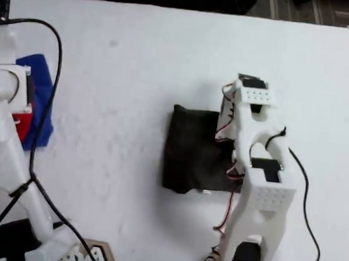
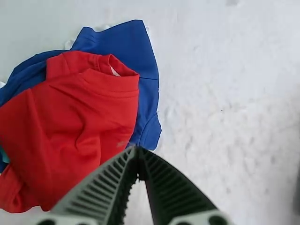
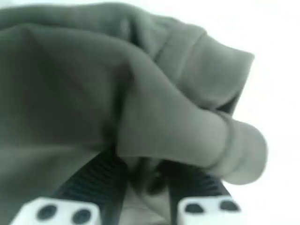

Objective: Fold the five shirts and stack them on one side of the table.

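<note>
- right claw [image 3: 143, 164] is pinching a bunched fold of the dark shirt [image 3: 117, 84]. The cloth is wedged between the two fingers and humps up over their tips, so the tips themselves are hidden
- a thick rolled edge of that shirt sticks out past one finger, with white bench [image 3: 276, 56] showing beyond it
- from the high view the dark shirt [image 1: 194, 150] lies around the middle of the bench [image 1: 138, 55] as a rough rectangle, and the right arm [image 1: 257, 197] hangs over the side of it away from the left arm
- left claw [image 2: 137, 152] is pressed together with nothing between the fingers, toothed pads meeting right at the tips
- its tips sit just beside the edge of the red shirt [image 2: 70, 131]. Can't tell if they touch the cloth or just hover above it
- the red shirt lies crumpled on top of the blue shirt [image 2: 126, 47], with blue sticking out around its collar end and along one side
- in the high view the blue shirt [image 1: 41, 96] and red shirt [image 1: 20, 127] are at the left arm's end of the bench, partly under the left arm [image 1: 4, 147], and well apart from the dark one
- a black cable [image 1: 52, 66] loops across over the blue shirt
</note>
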You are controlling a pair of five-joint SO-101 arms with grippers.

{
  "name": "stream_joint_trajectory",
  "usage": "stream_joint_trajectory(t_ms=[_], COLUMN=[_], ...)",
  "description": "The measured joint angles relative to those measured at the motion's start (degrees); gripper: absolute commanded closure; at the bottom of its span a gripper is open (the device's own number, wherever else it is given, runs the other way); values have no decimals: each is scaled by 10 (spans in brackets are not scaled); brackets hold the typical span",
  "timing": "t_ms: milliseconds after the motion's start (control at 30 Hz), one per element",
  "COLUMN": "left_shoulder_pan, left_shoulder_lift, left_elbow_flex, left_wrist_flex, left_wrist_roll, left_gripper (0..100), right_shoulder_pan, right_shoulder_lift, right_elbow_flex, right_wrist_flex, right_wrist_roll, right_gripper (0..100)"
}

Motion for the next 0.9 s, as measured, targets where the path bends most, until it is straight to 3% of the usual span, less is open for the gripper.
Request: stream_joint_trajectory(t_ms=[133, 333, 533, 900], left_shoulder_pan=[0, 0, 0, 0], left_shoulder_lift=[0, 0, 0, 0], left_elbow_flex=[0, 0, 0, 0], left_wrist_flex=[0, 0, 0, 0], left_wrist_roll=[0, 0, 0, 0], left_gripper=[977, 977, 977, 977], right_shoulder_pan=[15, 50, 75, 65], right_shoulder_lift=[-40, -63, -63, -63], right_elbow_flex=[7, 10, 11, 4], right_wrist_flex=[5, -38, -124, -338], right_wrist_roll=[88, 332, 553, 839], right_gripper=[979, 980, 980, 974])
